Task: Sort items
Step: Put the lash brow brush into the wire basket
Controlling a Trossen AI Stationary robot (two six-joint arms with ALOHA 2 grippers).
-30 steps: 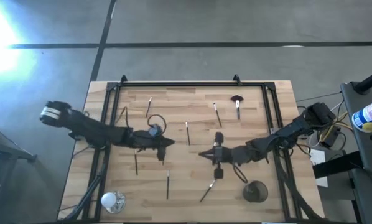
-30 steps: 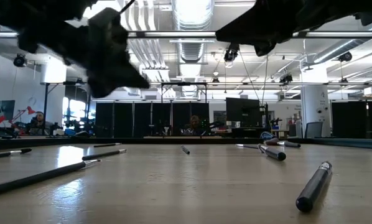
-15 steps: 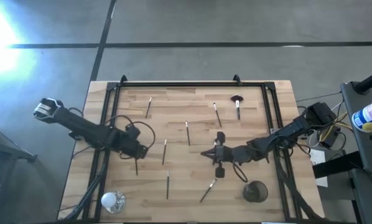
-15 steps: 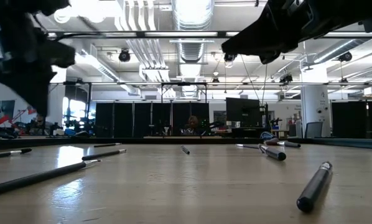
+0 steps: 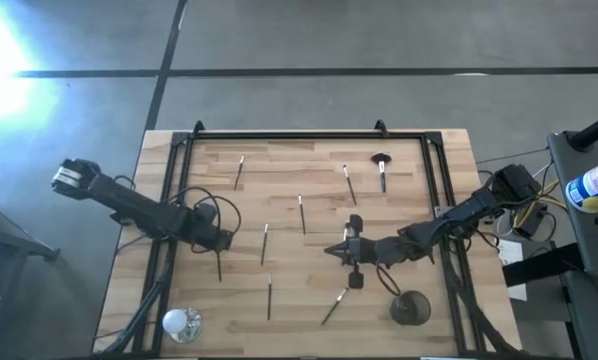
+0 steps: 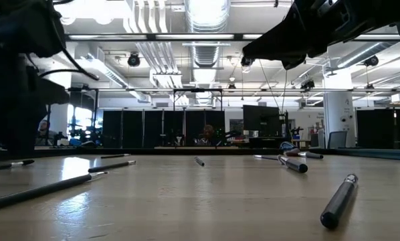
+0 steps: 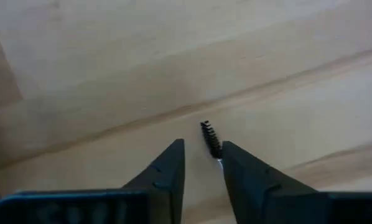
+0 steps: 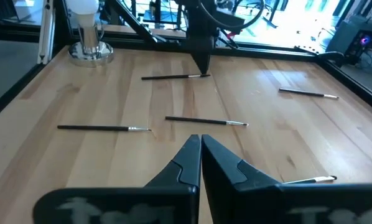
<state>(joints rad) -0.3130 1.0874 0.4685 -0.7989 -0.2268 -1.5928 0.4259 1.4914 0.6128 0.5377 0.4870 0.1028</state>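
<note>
Several slim sticks lie flat on the wooden table (image 5: 409, 160), among them one with a wide round dark head (image 5: 381, 160). My left gripper (image 5: 219, 245) points down over the far end of one dark stick (image 5: 219, 266) near the table's left side. It is open, and its fingertips (image 7: 173, 149) stand on either side of that stick's bristle end (image 7: 209, 134). The right wrist view shows the same gripper (image 8: 201, 62) above that stick (image 8: 173, 77). My right gripper (image 5: 329, 249) hovers shut above the table's middle, pointing toward the left, with nothing in it. My left gripper comes from above with one finger on each side of the stick's bristle end (image 7: 212, 144). The stick lies flat on the table. Whether either finger touches it, I cannot tell.
A white-topped thing with a shiny silver base (image 5: 179, 322) stands at the near left corner and a dark round cup (image 5: 411, 308) at the near right. A black frame (image 5: 279, 135) runs along the table's far and side edges. A thicker dark stick (image 6: 337, 201) lies near the low camera.
My left gripper has gone from near the table's middle toward its left edge and sunk a little. It has tipped from nearly level to pointing down. The stick it was hovering over near the middle now shows in full. My right gripper has stayed in place.
</note>
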